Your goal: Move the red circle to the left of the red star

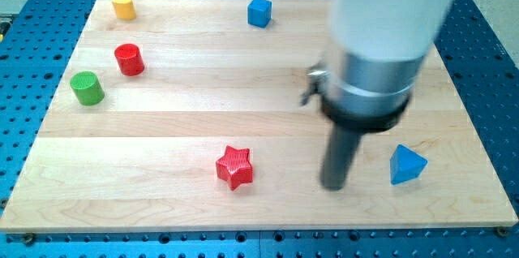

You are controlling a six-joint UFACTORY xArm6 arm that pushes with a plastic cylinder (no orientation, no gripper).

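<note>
tip (pixel 334 186) between red star (pixel 235 167), blue triangle (pixel 406 165)

On the wooden board (pixel 268 63) we count six blocks: two red, a red circle (pixel 129 59) and a red star (pixel 235 167); two blue, a blue cube (pixel 259 12) and a blue triangle (pixel 406 165); one green circle (pixel 86 88); one yellow block (pixel 123 5).

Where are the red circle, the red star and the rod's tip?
red circle (pixel 129 59), camera view, top face.
red star (pixel 235 165), camera view, top face.
my tip (pixel 335 185), camera view, rod's very end.
</note>
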